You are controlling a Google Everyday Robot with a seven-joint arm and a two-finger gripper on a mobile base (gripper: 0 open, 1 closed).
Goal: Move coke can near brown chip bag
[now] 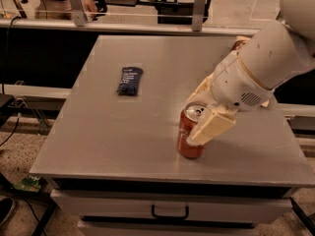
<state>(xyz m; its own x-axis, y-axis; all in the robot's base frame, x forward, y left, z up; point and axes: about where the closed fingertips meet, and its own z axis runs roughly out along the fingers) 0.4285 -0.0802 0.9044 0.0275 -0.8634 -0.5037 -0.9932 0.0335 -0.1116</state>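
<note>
Jaws at coke can, upright on tbl.

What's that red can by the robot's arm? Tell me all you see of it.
The coke can is a small red soda can, metal by its look, with a silver top. It stands upright on the grey table, near its front edge. The cream-coloured gripper reaches in from the picture's right and overlaps that side of the can.

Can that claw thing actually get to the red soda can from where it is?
Probably yes: the gripper is right against the coke can, which stands upright with nothing between them.
</note>
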